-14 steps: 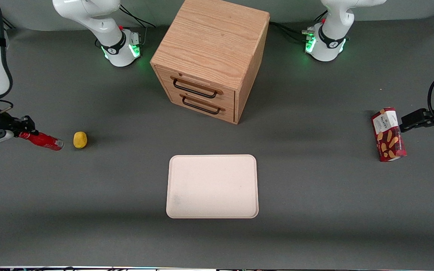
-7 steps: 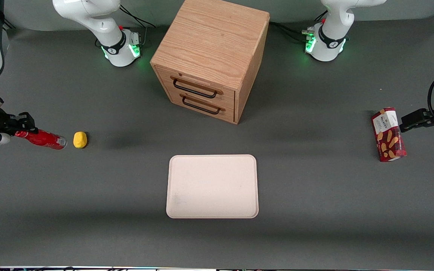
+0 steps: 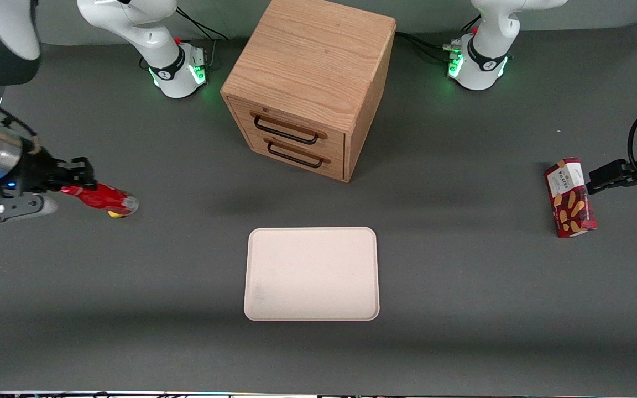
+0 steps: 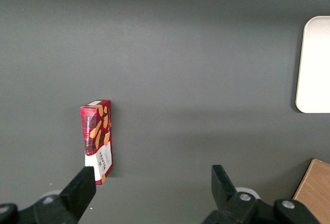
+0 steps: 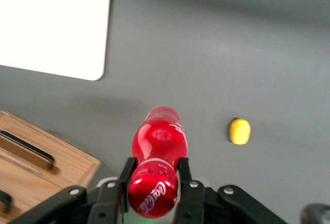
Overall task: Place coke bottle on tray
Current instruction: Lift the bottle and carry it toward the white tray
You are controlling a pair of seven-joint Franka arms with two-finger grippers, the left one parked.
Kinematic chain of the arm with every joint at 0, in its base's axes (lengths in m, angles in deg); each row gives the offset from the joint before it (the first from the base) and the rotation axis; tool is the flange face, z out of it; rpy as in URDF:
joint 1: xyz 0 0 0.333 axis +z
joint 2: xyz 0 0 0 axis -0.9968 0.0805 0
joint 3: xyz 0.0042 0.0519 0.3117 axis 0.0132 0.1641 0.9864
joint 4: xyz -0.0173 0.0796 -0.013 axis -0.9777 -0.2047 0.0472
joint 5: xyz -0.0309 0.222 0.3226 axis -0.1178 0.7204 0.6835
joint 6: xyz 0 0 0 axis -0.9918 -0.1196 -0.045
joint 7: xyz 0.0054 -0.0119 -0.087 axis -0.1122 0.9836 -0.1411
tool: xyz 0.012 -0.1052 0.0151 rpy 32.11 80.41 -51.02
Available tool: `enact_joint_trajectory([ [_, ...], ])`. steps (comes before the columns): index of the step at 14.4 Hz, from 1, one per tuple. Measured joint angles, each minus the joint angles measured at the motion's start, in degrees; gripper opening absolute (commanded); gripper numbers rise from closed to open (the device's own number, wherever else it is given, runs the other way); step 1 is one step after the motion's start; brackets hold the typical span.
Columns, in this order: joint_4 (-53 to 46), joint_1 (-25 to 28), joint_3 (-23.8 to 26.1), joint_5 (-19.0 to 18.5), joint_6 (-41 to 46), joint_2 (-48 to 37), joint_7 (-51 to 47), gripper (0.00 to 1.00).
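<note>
Pincer (image 3: pixel 78 182) has carried coke bottle (image 3: pixel 103 200) trayward.

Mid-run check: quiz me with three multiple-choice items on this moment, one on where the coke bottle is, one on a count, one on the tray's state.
1. Where is the small glossy red coke bottle?
A. held in the right arm's tool, above the table at the working arm's end
B. lying flat on the tray
C. standing on top of the cabinet

2. How many dark handles show on the front of the wooden drawer cabinet?
A. one
B. two
C. four

3. What is the state of the flat pale cream-pink rectangular tray?
A. it carries the biscuit box
B. it is tipped on its edge
C. it lies flat with nothing on it

Right letters:
1. A, the right wrist view shows the tool's fingers clamped on the bottle.
2. B, two handles sit one above the other.
3. C, its whole surface shows bare in the front view.
</note>
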Motion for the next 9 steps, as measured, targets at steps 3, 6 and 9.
enact_joint_trajectory([
  [3, -4.3, 0.1, 7.3, -0.1, -0.4, 4.0, -9.7, 0.00],
  [6, -6.9, 0.2, 11.0, -0.9, -5.2, 8.8, -14.4, 0.00],
  [9, -7.3, 0.5, 15.2, -7.0, -12.0, 14.1, -17.0, 0.00],
])
